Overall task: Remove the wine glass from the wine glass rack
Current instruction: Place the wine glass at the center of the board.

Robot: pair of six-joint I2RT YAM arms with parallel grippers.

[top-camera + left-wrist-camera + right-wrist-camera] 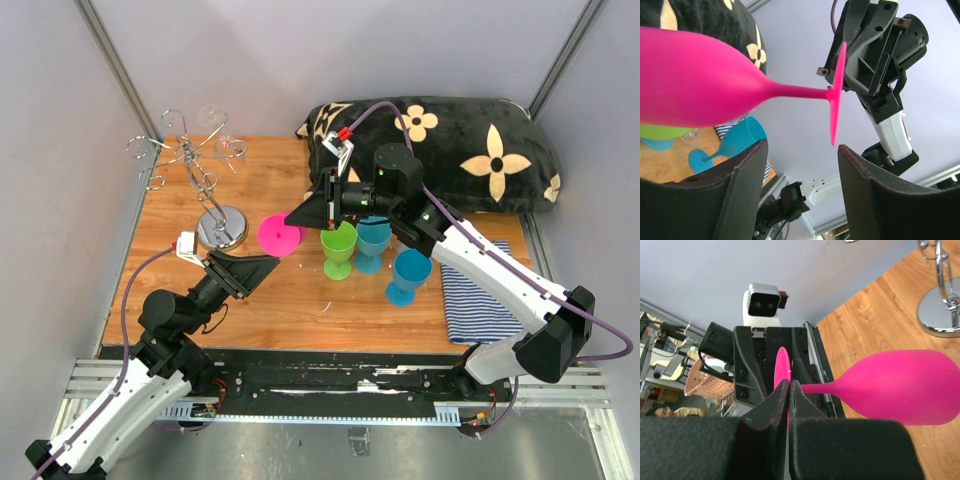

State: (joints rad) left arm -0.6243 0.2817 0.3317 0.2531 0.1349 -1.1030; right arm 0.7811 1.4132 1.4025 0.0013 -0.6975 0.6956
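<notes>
A pink wine glass (279, 237) hangs upside down in the air above the table, in front of the wine glass rack (221, 228). My right gripper (789, 383) is shut on the thin pink foot disc (781, 365), and the bowl (900, 387) points down toward the table. My left gripper (801, 146) sits just below the foot's rim (836, 95) with its jaws apart and touching nothing. The overhead view shows the left gripper (268, 266) reaching up from the near left, close under the glass. The right gripper (303, 214) comes in from the right.
Green (338, 246), teal (373, 240) and blue (408, 273) wine glasses stand upright mid-table under the right arm. A striped cloth (482, 300) lies at the right. A black flowered cushion (470, 150) fills the back right. Grey walls enclose the wooden table (270, 310).
</notes>
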